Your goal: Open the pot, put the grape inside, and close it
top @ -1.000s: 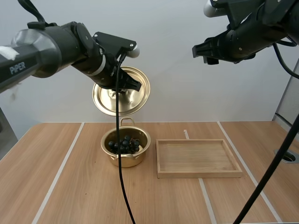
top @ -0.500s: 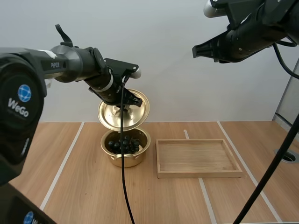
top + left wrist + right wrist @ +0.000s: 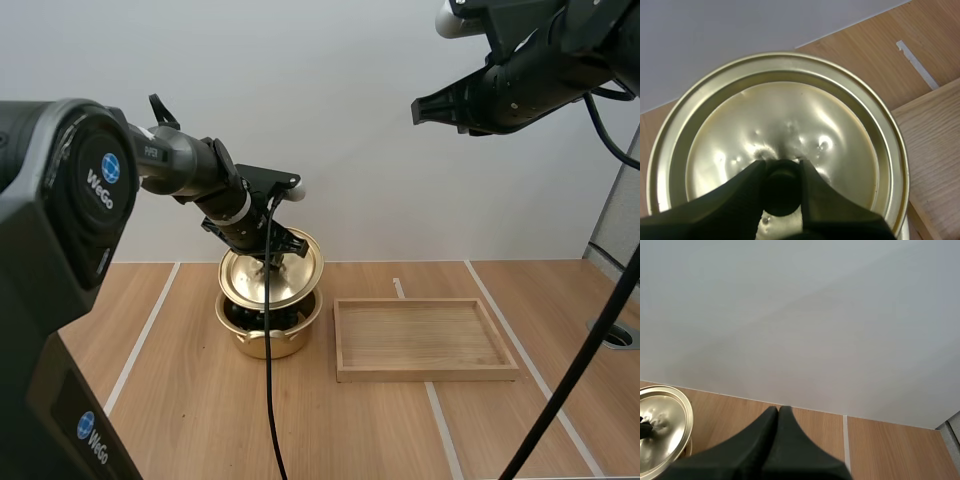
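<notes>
Wooden table (image 3: 180,400) with pale stripes carries everything, and a plain light wall stands behind it. The golden pot (image 3: 250,338) stands on this table. The wooden tray (image 3: 425,372) lies just beside the pot, on the side of my right arm, and does not touch it.

The lid (image 3: 290,285) hangs directly over the pot and is tilted. Its lower edge is very near the pot's rim, but I cannot tell if the two touch. Under the raised edge of the lid, dark grapes (image 3: 238,313) show inside the pot.

My left gripper (image 3: 268,258) is above the pot, at the middle of the lid. In the left wrist view its two fingers (image 3: 740,192) press from both sides on the dark knob (image 3: 782,192) of the lid (image 3: 790,115), so this gripper (image 3: 782,185) holds the lid by the knob.

My right gripper (image 3: 420,108) is high above the table and well apart from the pot, on the tray's side. In the right wrist view its fingers lie together as one dark wedge (image 3: 778,412) with nothing between them. The lid (image 3: 660,430) over the pot shows to the left of it.
</notes>
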Tool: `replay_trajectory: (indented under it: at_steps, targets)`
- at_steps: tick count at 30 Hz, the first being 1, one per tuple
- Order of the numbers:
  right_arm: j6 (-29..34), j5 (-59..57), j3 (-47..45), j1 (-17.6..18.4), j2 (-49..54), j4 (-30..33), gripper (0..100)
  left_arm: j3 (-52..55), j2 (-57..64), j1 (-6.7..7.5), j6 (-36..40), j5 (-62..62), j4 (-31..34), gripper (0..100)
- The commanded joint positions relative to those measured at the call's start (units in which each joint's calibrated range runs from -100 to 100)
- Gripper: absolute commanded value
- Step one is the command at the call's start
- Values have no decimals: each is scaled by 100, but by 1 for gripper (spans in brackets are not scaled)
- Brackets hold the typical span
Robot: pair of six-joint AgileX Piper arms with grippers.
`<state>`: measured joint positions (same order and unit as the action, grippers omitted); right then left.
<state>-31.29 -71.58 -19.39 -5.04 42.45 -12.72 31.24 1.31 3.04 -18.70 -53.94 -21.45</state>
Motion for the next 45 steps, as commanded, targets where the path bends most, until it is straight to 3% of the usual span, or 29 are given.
replay_trajectory:
  at_steps: [1,31,45]
  targets:
    - [3,38,1,-23,69,54,0,24,-1,-6,-44,126,-157,0]
    - [3,-7,1,-23,69,54,0,336,-1,-6,169,-881,379,0]
    - [3,-35,1,-23,69,42,0,336,-1,-6,179,-635,368,0]
